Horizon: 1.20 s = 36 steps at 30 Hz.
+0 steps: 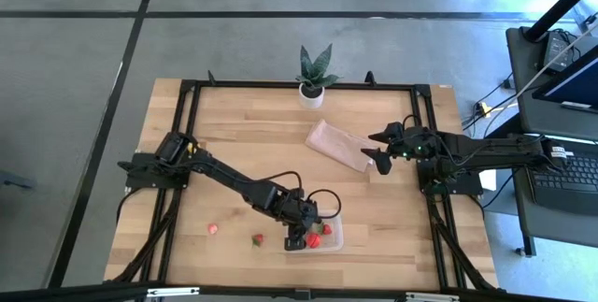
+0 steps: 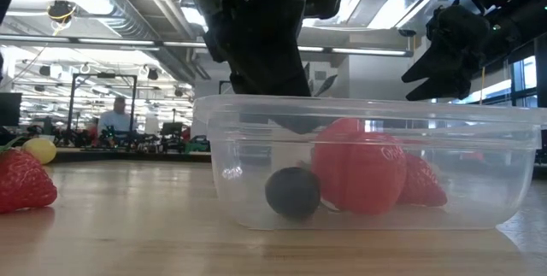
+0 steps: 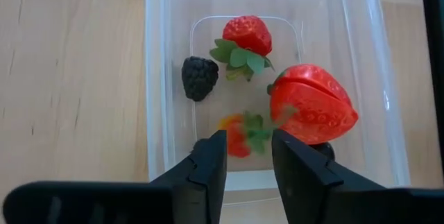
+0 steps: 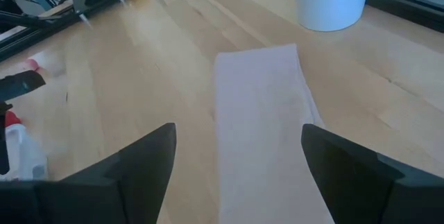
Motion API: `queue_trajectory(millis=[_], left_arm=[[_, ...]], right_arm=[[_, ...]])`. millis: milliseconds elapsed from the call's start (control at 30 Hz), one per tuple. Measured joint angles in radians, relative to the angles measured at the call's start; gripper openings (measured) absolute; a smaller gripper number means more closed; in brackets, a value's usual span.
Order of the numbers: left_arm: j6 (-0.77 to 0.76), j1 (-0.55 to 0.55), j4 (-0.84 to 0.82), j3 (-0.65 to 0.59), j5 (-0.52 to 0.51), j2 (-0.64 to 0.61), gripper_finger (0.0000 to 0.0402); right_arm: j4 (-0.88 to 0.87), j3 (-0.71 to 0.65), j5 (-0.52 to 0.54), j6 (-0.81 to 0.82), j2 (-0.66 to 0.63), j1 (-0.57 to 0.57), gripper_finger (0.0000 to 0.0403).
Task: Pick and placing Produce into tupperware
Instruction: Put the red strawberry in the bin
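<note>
The clear tupperware (image 1: 329, 242) sits near the table's near edge. It holds a strawberry with a green top (image 3: 246, 33), a large red fruit (image 3: 312, 102) and a dark berry (image 3: 200, 77). My left gripper (image 3: 248, 137) is closing just above the tupperware (image 3: 156, 78), pointing down. A small blurred strawberry (image 3: 239, 130) shows below its fingertips, over the container floor. Two strawberries (image 1: 213, 229) (image 1: 258, 239) lie on the wood to the left of the tupperware. A yellow fruit (image 2: 38, 149) rests farther back. My right gripper (image 1: 377, 148) waits open above the tan sheet (image 1: 338, 146).
A green plant in a white pot (image 1: 313, 82) stands at the far edge. The tan sheet (image 4: 263, 113) lies flat between the pot and my right gripper (image 4: 237, 128). A black frame rail (image 1: 187, 143) runs round the tabletop. Bare wood spreads left of the tupperware.
</note>
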Motion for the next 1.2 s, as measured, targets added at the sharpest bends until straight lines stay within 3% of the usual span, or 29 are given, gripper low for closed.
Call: queue_trajectory(millis=[733, 1000, 1200], left_arm=[[-0.071, 0.008, 0.006, 0.047, 0.001, -0.001, 0.0084], [0.067, 0.008, -0.017, 0.177, 0.081, -0.002, 0.0157], [0.135, 0.023, -0.252, 0.277, 0.041, -0.002, 0.0239]], right_arm=[[0.000, 0.000, 0.000, -0.002, 0.000, 0.000, 0.0312], [0.000, 0.000, 0.000, -0.004, 0.000, 0.000, 0.0312], [0.000, 0.000, 0.000, -0.006, 0.000, 0.000, 0.0312]])
